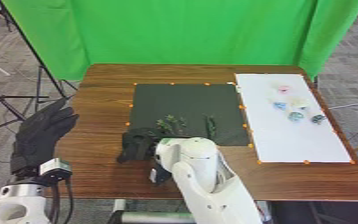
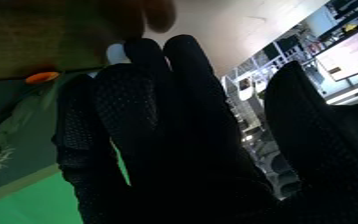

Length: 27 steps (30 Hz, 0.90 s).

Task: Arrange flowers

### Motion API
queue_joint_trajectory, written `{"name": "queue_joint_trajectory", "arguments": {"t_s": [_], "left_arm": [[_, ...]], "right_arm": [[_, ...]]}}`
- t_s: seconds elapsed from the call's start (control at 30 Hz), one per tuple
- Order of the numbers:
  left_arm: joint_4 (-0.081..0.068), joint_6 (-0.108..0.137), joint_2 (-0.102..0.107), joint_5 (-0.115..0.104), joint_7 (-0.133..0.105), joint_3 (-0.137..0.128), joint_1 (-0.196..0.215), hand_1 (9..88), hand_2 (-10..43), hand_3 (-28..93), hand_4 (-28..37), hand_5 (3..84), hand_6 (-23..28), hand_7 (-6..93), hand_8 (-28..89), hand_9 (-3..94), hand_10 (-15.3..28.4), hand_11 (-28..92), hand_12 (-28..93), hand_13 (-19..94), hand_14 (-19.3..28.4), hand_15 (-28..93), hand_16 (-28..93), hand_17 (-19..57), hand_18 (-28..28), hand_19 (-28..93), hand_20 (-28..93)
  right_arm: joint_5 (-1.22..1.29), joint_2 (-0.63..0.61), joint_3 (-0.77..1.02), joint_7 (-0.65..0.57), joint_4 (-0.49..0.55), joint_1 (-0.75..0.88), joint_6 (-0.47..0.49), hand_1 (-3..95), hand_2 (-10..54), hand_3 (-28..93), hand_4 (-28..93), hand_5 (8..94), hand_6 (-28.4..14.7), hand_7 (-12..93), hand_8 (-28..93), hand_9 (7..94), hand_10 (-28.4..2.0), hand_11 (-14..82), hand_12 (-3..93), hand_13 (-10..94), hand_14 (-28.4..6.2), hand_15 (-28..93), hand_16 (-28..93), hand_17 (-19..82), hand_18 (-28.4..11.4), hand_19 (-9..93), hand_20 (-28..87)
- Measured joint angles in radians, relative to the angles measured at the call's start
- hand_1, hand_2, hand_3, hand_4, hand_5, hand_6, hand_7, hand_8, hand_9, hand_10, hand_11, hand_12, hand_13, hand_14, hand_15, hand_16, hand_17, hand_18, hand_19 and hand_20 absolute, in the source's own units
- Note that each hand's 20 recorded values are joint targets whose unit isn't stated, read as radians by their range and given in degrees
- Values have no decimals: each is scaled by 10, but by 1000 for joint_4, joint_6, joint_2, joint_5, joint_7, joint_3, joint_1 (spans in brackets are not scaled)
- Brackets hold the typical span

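My right hand (image 1: 140,144) is over the near left corner of the dark mat (image 1: 162,97), open, beside a leafy green stem (image 1: 169,124). Another green stem (image 1: 211,126) lies farther right on the mat. On the white sheet (image 1: 278,140) are a pink flower (image 1: 284,89), a blue one (image 1: 280,106), a pale one (image 1: 299,103), a blue-green one (image 1: 295,116) and a dark one (image 1: 318,119). My left hand (image 1: 44,134) is open left of the table. In the right wrist view, my right hand (image 2: 175,120) has straight fingers, with a leafy stem (image 2: 14,122) off to one side.
Orange tape marks (image 1: 242,107) line the mat and sheet on the brown table (image 1: 100,107). A green curtain (image 1: 193,35) hangs behind it, and a dark stand (image 1: 24,96) is at the left. A blurred brown shape (image 2: 158,14) appears beyond my fingertips in the right wrist view.
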<state>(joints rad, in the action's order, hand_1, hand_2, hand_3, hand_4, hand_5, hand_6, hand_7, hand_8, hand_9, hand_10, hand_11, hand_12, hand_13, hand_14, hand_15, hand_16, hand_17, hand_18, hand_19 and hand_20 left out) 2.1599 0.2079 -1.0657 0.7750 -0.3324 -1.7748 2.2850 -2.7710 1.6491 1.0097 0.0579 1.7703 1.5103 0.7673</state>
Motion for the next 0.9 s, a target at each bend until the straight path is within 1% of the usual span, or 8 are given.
{"name": "queue_joint_trajectory", "arguments": {"t_s": [0.07, 0.43, 0.53, 0.73, 0.9], "left_arm": [[0, 0, 0, 0, -1, 1, 0, 239, 71, 804, -210, 416, 110, 116, -90, 356, 210, 322, 73, 234, 281, 617, -163, -89, 239, 622, -24], [-2, 1, 3, -3, -5, 10, -5, 239, 71, 804, -210, 416, 110, 116, -90, 356, 209, 322, 73, 235, 281, 618, -163, -89, 239, 622, -24], [-2, 1, 5, -4, -6, 11, -6, 241, 72, 803, -210, 416, 111, 116, -90, 356, 210, 323, 73, 235, 281, 619, -163, -89, 238, 622, -24], [-5, 1, 6, -5, -6, 15, -12, 240, 72, 806, -209, 416, 110, 116, -90, 357, 210, 322, 73, 235, 280, 619, -163, -89, 238, 622, -24], [-5, 2, 6, -6, -7, 13, -9, 241, 73, 804, -211, 416, 110, 116, -90, 356, 210, 322, 73, 236, 281, 619, -163, -89, 238, 622, -24]], "right_arm": [[0, -3, -1, -3, -5, -6, -7, 194, 129, 813, -216, 675, -82, 131, -104, 616, -189, 124, 140, 667, -130, 745, 196, 363, -257, 932, 120], [-24, -8, -10, -11, -22, -22, -38, 190, 129, 816, -216, 671, -86, 128, -102, 603, -189, 119, 139, 662, -130, 742, 195, 359, -256, 932, 112], [-23, -8, -12, -16, -28, -29, -42, 189, 129, 817, -217, 671, -86, 129, -102, 598, -187, 117, 139, 657, -133, 739, 194, 355, -254, 931, 107], [-36, -6, -10, -9, -39, -33, -61, 187, 129, 821, -218, 670, -86, 131, -102, 583, -187, 114, 138, 638, -148, 714, 185, 345, -250, 921, 91], [-36, -6, -6, -8, -41, -33, -89, 186, 130, 822, -217, 667, -78, 143, -100, 590, -189, 121, 141, 638, -149, 715, 184, 343, -252, 923, 88]]}}
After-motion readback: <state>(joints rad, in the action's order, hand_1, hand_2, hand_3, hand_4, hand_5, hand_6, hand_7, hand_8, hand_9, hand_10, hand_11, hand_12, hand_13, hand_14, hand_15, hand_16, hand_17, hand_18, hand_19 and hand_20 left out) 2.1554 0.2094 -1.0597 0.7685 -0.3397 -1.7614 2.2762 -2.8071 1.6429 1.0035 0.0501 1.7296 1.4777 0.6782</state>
